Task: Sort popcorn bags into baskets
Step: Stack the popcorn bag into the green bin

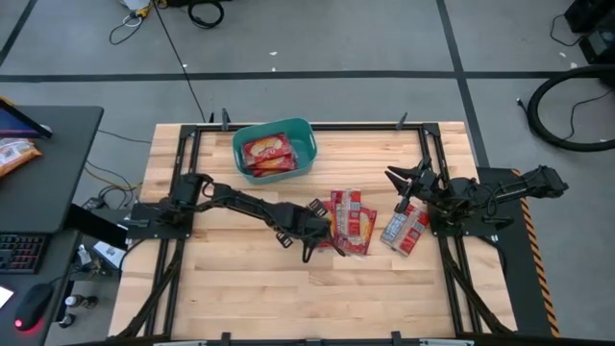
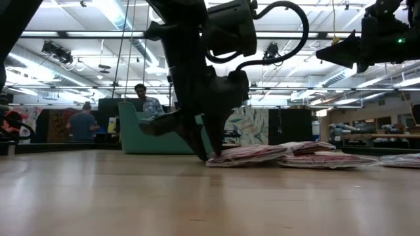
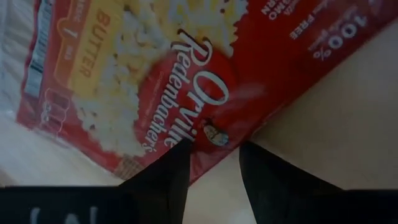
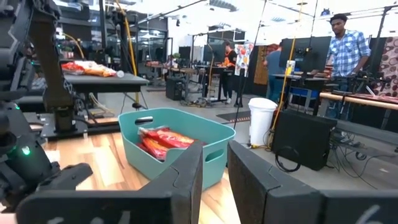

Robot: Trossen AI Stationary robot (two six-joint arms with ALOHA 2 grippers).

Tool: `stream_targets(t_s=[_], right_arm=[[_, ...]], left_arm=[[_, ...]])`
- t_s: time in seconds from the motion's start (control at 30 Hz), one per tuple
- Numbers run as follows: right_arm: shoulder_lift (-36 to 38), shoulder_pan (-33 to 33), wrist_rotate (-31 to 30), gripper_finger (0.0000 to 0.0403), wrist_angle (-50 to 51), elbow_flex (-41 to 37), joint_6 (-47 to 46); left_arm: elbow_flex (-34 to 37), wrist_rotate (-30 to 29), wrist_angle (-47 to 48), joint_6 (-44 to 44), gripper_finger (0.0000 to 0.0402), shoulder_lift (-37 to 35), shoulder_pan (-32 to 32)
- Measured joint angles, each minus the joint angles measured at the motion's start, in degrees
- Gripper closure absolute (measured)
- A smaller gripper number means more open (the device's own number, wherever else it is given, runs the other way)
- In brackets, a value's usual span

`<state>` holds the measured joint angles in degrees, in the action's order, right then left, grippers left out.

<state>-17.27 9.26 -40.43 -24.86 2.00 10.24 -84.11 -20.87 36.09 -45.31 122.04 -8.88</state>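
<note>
Left gripper (image 1: 317,234) down at the table, fingers slightly spread at the edge of the pile of flat red popcorn packets (image 1: 351,221). Teal plastic tub (image 1: 274,149), well beyond it, holds some packets already. More packets lie under the right gripper (image 1: 408,181); its fingers are slightly apart. Several left to sort.

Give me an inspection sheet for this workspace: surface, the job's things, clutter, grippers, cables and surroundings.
Surface: light wooden table top in a black frame.
Job's things: teal plastic tub at the far edge holds red flat popcorn packets; a pile of red packets lies mid-table; a further packet lies beside it, under the right arm.
Clutter: nothing seen on the table.
Grippers: left gripper down at the pile's edge, fingers apart, a packet corner between them; right gripper raised, empty, a narrow gap between its fingers, facing the tub.
Cables: loose black cables on the floor beyond the table.
Surroundings: side desk with keyboard; people at benches behind.
</note>
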Motion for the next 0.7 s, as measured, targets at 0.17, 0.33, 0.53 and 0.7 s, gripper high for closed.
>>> stream_targets(t_s=[0.17,0.33,0.53,0.7], right_arm=[[-0.03,0.00,-0.01,0.0322,0.05,0.00,0.00],[0.01,0.00,-0.01,0.0322,0.09,0.00,0.00],[0.01,0.00,-0.01,0.0322,0.07,0.00,0.00],[0.01,-0.01,-0.01,0.0322,0.08,0.00,0.00]], left_arm=[[-0.12,2.26,0.35,1.74,0.0292,0.48,0.04],[-0.05,1.89,0.40,4.48,0.0359,0.59,-0.05],[-0.02,1.72,2.40,10.40,0.0393,0.13,-0.44],[0.47,-0.10,7.18,13.60,0.0396,-3.02,-0.52]])
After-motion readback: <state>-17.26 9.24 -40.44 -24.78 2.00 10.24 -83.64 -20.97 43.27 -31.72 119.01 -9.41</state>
